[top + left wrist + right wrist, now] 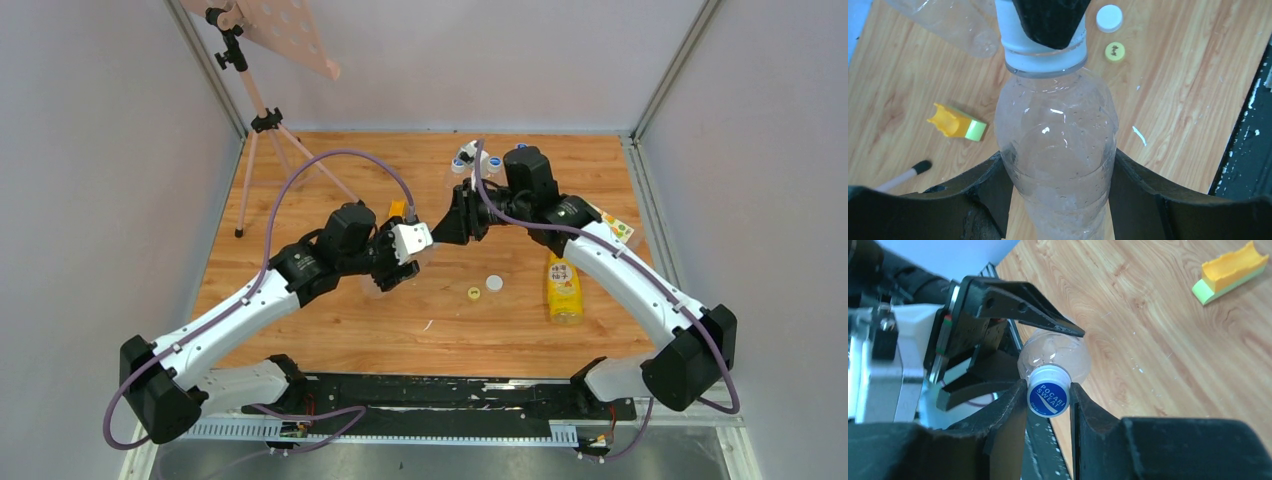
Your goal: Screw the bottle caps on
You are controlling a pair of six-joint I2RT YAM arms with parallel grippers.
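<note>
My left gripper [412, 247] [1057, 159] is shut on the slim clear bottle [1055, 140] [1058, 351] and holds it above the table. My right gripper [452, 227] [1048, 391] is shut on the blue cap with the white mark [1049, 397]. That cap sits on the bottle's neck, and its white side shows in the left wrist view [1044, 56]. The yellow cap [473, 293] [1115, 51] and the white cap [494, 283] [1109, 18] lie loose on the table. The slim yellow bottle [564, 288] lies on its side at the right.
An orange-and-green block [398, 210] [956, 123] [1230, 271] lies near the grippers. Other clear bottles stand at the back. A labelled item [617, 228] shows beside the right arm. A tripod stand [266, 122] is at the back left.
</note>
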